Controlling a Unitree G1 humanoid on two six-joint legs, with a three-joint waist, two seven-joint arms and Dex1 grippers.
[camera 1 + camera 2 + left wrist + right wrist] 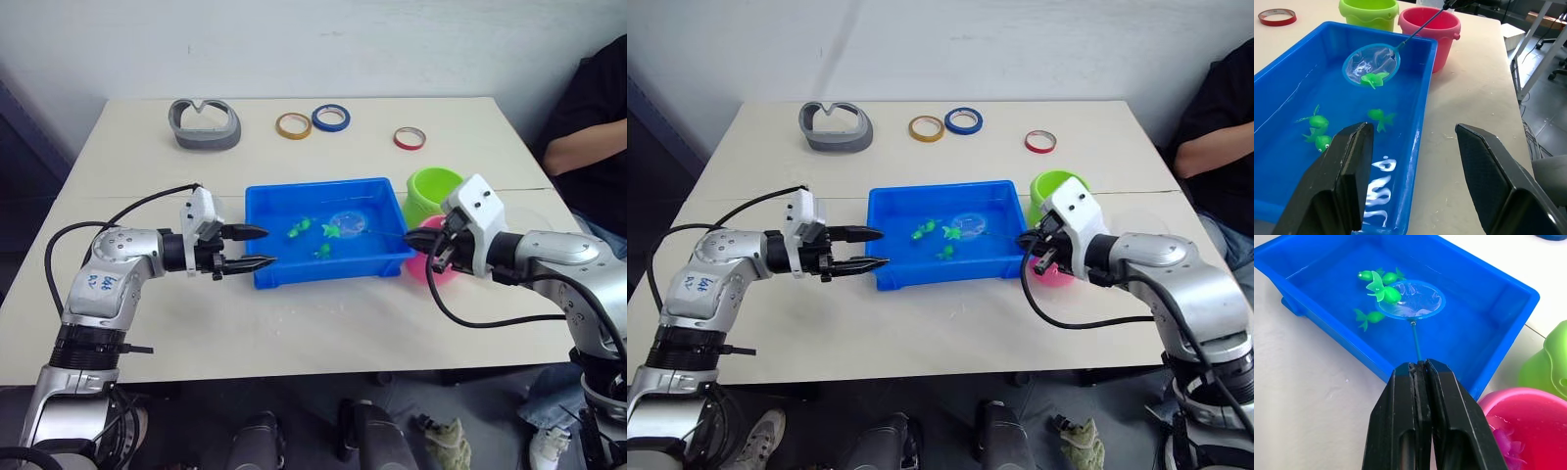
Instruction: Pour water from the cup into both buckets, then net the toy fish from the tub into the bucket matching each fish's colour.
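My right end effector [1420, 369] is clenched on the thin handle of a small round blue net [1410, 300], dipping it into the shallow blue plastic tub [263, 201] under a tiny green plastic fish [1383, 291]; my left end effector [257, 247] hangs released at the tub's left wall, likely to steady it.

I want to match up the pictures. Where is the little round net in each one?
Left eye view: the net sits in the blue tub, near its green-bucket end.
Right eye view: the net is in the same spot.
Left wrist view: the net is beyond the open pincer.
Right wrist view: the net is beyond the shut pincer.
Shared landmark: the tub.
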